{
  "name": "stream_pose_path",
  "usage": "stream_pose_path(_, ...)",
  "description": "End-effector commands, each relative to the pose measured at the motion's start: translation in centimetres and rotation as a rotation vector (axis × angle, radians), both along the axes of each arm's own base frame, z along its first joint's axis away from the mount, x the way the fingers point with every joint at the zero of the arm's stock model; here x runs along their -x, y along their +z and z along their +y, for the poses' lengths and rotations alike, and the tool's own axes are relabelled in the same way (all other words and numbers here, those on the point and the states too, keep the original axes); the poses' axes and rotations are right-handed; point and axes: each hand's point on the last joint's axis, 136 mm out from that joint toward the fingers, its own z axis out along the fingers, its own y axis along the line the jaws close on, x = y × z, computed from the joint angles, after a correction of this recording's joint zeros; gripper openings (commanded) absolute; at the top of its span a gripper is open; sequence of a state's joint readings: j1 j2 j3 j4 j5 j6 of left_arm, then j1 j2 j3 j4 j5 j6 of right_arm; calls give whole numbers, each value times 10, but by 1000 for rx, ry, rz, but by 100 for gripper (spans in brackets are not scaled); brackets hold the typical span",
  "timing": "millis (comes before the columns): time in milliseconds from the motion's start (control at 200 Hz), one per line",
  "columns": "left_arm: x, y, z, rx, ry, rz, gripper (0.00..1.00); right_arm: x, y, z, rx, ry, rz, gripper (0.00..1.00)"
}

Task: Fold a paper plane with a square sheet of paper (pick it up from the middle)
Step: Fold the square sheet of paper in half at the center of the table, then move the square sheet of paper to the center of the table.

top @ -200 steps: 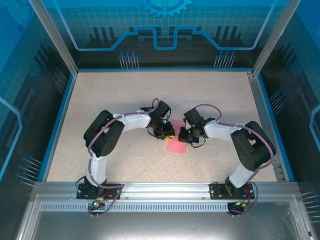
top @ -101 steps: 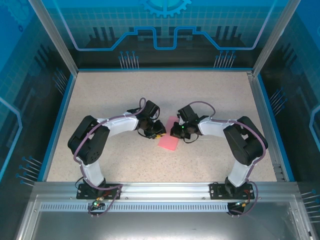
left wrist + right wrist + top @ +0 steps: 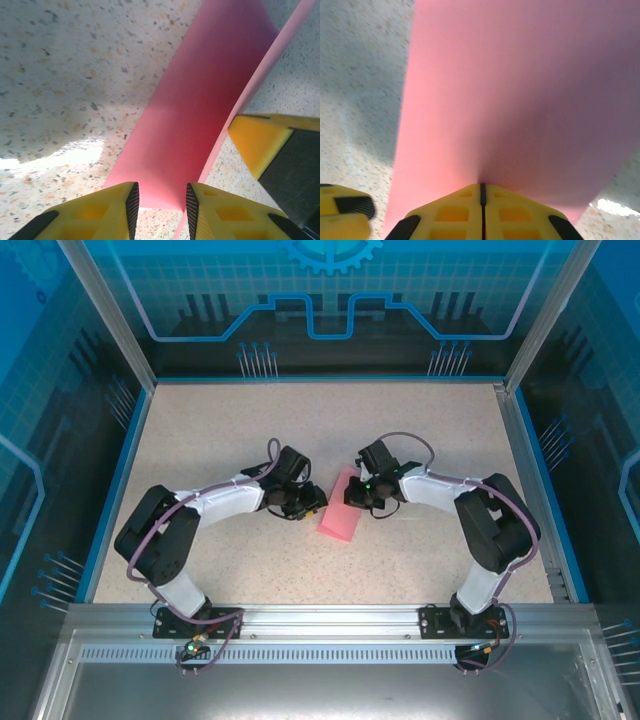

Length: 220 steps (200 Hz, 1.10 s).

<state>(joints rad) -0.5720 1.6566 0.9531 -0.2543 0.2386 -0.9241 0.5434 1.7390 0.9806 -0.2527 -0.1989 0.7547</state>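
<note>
— What is found changed against a second ago?
— The pink sheet of paper (image 3: 340, 517) is carried a little farther from the arm bases and to the left on the speckled tabletop (image 3: 420, 430), and it is now seen lying at a slant between the two wrists. Both grippers are shifted left with it, and the left arm's elbow is swung out toward the left wall.
— How are the claws held?
— The right gripper (image 3: 362, 498) is clamped tight on the sheet's edge, with no gap left between its yellow pads. The left gripper (image 3: 303, 506) is released: its fingers are parted, and the sheet's edge is seen between them, unpinched.
— What is set around, and what is in the way?
— The table is enclosed by blue printed panels (image 3: 330, 300), and an aluminium rail (image 3: 330, 620) is fixed along the near edge. From above, the sheet's right edge is partly covered by the right wrist; in the left wrist view a yellow finger of the right gripper is seen just beside the paper
</note>
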Motion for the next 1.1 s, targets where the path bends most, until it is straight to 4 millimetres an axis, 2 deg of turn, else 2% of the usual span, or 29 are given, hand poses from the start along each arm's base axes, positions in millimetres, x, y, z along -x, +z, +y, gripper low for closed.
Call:
stream_pose_path(0, -3, 7, 15, -44, 64, -38, 35, 17, -12, -10, 66, 6, 54, 7)
stream_pose_path(320, 9, 20, 39, -84, 85, -90, 43, 39, -31, 3, 122, -30, 146, 7)
stream_pose_path(430, 17, 21, 43, -72, 86, -96, 44, 44, -33, 17, 108, -47, 160, 7)
stream_pose_path(560, 27, 21, 45, -43, 76, -101, 45, 45, -34, 42, 83, -61, 158, 8)
stream_pose_path(745, 36, 21, 37, 33, 41, -113, 45, 31, -37, 74, 31, -71, 150, 7)
stream_pose_path(865, 37, 20, 27, 96, 27, -112, 44, 18, -22, 80, -32, -44, 87, 7)
stream_pose_path(1035, 35, 21, 5, 178, -15, -119, 31, 10, 13, 65, -146, 16, -64, 7)
stream_pose_path(1095, 34, 21, -2, 191, -24, -118, 26, 11, 18, 59, -176, 33, -88, 7)
